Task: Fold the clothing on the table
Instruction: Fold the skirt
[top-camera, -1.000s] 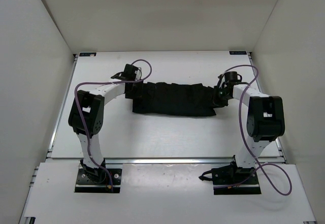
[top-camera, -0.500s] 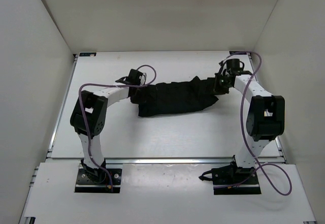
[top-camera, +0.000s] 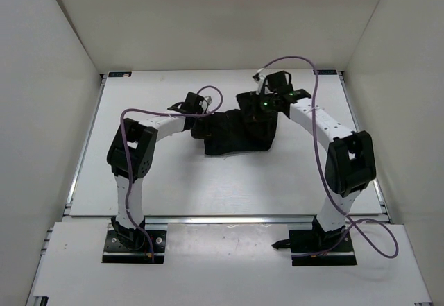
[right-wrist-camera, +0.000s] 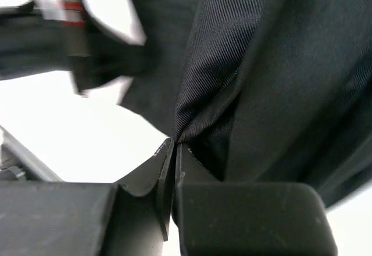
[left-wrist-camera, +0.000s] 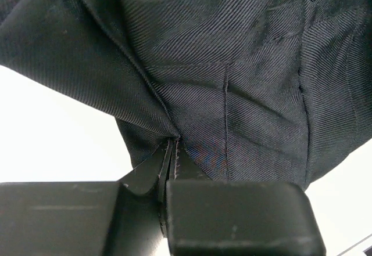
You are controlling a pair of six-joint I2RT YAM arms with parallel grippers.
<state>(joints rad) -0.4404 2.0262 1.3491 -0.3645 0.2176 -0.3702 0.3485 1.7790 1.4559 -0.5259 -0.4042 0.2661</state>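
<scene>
White table [top-camera: 173, 188]. Black clothing [top-camera: 236, 136] bunched near its middle, right end seemingly lifted. Left gripper [left-wrist-camera: 173, 151] pinched tight on a fold at the left edge; right gripper [right-wrist-camera: 174, 148] likewise, on the right.

You are looking at a robot test cell, the kind found in a robotics lab. The large flat white matte table [top-camera: 208, 188] is boxed in on three sides by plain white panel walls [top-camera: 41, 112]. A metal rail [top-camera: 229, 219] runs along its near edge, black bolted base plates [top-camera: 135, 245] carry the two white-and-black jointed arms [top-camera: 123, 196], and thin purple cables [top-camera: 295, 58] loop loose off them.
</scene>
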